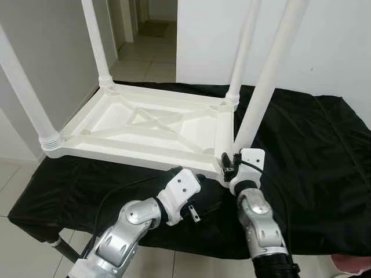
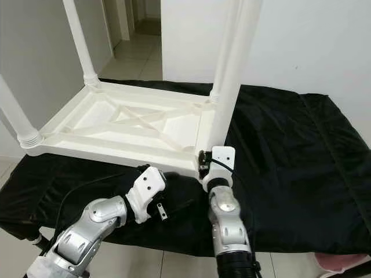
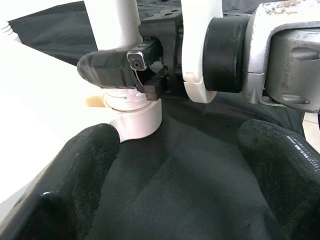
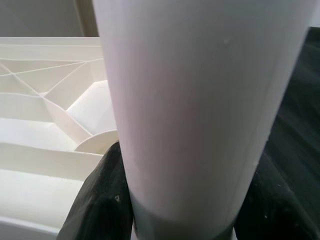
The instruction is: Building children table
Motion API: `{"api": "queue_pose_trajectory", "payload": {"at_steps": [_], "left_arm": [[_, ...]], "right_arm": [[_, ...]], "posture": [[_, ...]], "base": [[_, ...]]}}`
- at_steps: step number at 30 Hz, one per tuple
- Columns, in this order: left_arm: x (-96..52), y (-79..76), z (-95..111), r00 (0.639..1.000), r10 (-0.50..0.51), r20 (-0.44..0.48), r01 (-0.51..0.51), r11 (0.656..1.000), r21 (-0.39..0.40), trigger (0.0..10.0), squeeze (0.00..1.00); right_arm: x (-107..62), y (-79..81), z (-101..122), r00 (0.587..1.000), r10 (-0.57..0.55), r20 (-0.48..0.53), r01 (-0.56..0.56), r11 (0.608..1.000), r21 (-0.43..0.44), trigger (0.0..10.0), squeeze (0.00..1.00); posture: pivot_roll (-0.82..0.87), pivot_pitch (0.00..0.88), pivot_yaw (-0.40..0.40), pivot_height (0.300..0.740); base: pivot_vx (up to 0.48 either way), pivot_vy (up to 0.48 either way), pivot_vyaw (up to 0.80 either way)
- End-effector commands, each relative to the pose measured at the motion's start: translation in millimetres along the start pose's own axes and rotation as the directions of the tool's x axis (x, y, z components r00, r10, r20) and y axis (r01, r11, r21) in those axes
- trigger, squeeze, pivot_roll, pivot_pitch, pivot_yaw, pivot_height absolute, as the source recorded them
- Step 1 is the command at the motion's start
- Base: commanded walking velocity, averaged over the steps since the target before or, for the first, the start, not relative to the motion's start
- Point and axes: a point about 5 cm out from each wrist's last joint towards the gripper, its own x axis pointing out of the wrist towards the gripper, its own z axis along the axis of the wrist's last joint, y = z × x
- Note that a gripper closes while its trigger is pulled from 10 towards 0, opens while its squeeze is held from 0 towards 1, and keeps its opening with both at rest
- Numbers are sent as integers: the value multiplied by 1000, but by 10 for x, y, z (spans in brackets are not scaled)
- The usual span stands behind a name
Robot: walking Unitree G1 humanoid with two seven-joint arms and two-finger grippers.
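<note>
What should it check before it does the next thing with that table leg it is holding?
1. Right tool closed around the bottom of the near right leg: ok, black fingers sit on both sides of it.
2. Leg standing in its corner socket: ok by the look, though whether it is fully tight, cannot tell.
3. Left tool free: ok, open, holding nothing, just above the black cloth.
4. Other three legs in place on the upside-down tabletop: ok, all upright.
5. Tabletop lying flat on the cloth: ok.
</note>
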Motion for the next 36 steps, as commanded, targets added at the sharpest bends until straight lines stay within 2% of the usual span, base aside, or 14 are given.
{"api": "queue_pose_trajectory", "payload": {"at_steps": [1,8,9,10,11,16,23,24,25,29,33,36], "left_arm": [[17,-12,-15,1000,-12,-9,12,1000,4,10000,0],[29,16,13,1000,-6,1,6,1000,8,10000,0],[24,31,12,1000,-5,0,5,1000,9,10000,0],[24,31,12,1000,-5,0,5,1000,9,10000,0],[14,46,22,1000,-2,4,2,1000,6,10000,0],[-13,174,91,998,39,41,-37,998,-51,10000,0],[12,116,151,997,22,72,-16,997,-75,10000,0],[18,116,157,997,19,73,-14,997,-75,10000,0],[18,116,157,997,19,73,-14,997,-75,10000,0],[-1,136,148,998,-5,59,9,998,-64,10000,0],[-24,129,159,998,-13,60,16,999,-52,10000,0],[-36,120,161,998,-12,60,14,999,-47,10000,0]], "right_arm": [[-57,-78,-179,993,-75,-94,80,996,49,10000,0],[-68,-89,-102,993,-106,-58,108,994,18,10000,0],[-65,-96,-105,993,-99,-65,101,994,33,10000,67],[-65,-96,-105,993,-99,-65,101,994,33,10000,67],[-72,-101,-83,994,-92,-54,94,995,41,10000,1000],[-110,-139,-34,998,-59,-20,59,998,37,10000,1000],[-154,-193,-40,999,-17,-30,17,1000,24,10000,1000],[-154,-181,-26,999,16,-30,-15,1000,21,10000,0],[-154,-181,-26,999,16,-30,-15,1000,21,10000,0],[-204,-135,19,986,168,2,-168,986,-4,10000,0],[-222,-143,45,973,229,15,-229,973,-15,10000,0],[-227,-177,81,959,283,34,-280,958,-59,10000,0]], "posture": [[-51,0,19,740],[-59,0,26,740],[-60,0,27,740],[-60,0,27,740],[-66,0,30,740],[-68,3,23,740],[-70,1,9,740],[-68,0,9,740],[-68,0,9,740],[-47,4,4,740],[-44,8,4,740],[-38,13,3,740]], "base": [[0,0,0],[0,0,0],[0,0,0],[0,0,0],[0,0,0],[0,0,0],[0,0,0],[0,0,0],[0,0,0],[0,0,0],[0,0,0],[0,0,0]]}}
